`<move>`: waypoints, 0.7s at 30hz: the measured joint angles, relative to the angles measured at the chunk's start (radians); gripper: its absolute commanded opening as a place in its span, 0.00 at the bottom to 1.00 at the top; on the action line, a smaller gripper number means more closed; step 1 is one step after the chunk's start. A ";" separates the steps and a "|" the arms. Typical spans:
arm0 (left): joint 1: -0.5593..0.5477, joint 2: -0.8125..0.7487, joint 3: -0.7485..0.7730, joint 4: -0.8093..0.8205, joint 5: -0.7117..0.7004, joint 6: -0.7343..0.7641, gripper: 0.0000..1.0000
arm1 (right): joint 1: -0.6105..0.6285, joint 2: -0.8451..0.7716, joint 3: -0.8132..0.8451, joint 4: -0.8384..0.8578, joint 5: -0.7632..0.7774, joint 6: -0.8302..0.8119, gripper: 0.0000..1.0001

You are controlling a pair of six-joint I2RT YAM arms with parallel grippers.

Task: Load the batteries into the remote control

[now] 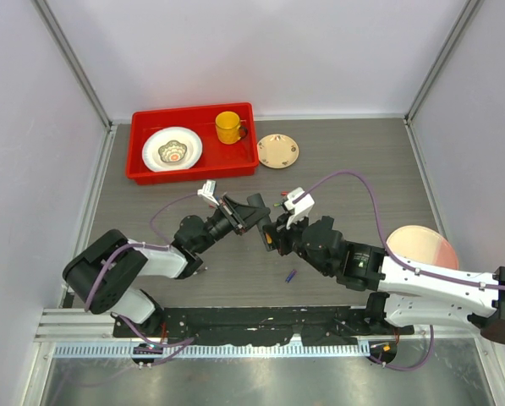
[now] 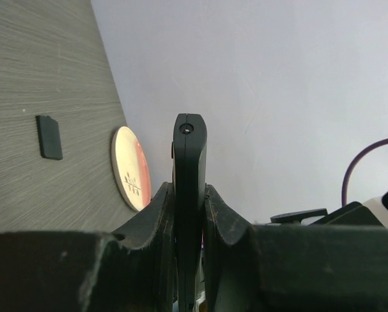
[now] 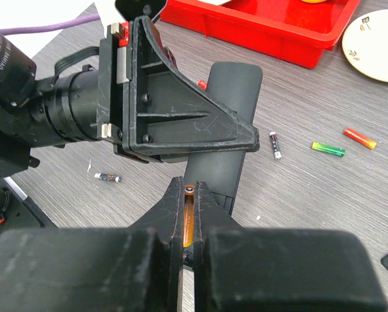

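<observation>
The remote control, a slim black bar, is held off the table edge-on in my left gripper, which is shut on it; it also shows in the left wrist view. My right gripper is shut on an orange battery right at the remote's near end, where the open compartment shows. In the top view both grippers meet at mid-table, left and right. Loose batteries lie on the table: black-and-white, green, orange-red, dark, purple. The small black back cover lies flat.
A red tray at the back holds a white plate and a yellow mug. A small patterned saucer lies beside it. A pink plate lies at the right, partly under my right arm.
</observation>
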 measured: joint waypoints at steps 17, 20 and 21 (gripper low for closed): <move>0.000 -0.022 0.028 0.011 0.025 -0.008 0.00 | 0.014 0.005 0.000 0.021 0.038 -0.018 0.01; 0.000 -0.023 0.030 0.011 0.025 -0.008 0.00 | 0.014 0.005 0.000 0.022 0.041 -0.017 0.01; 0.000 -0.023 0.031 0.011 0.025 -0.008 0.00 | 0.015 0.006 0.000 0.023 0.042 -0.016 0.01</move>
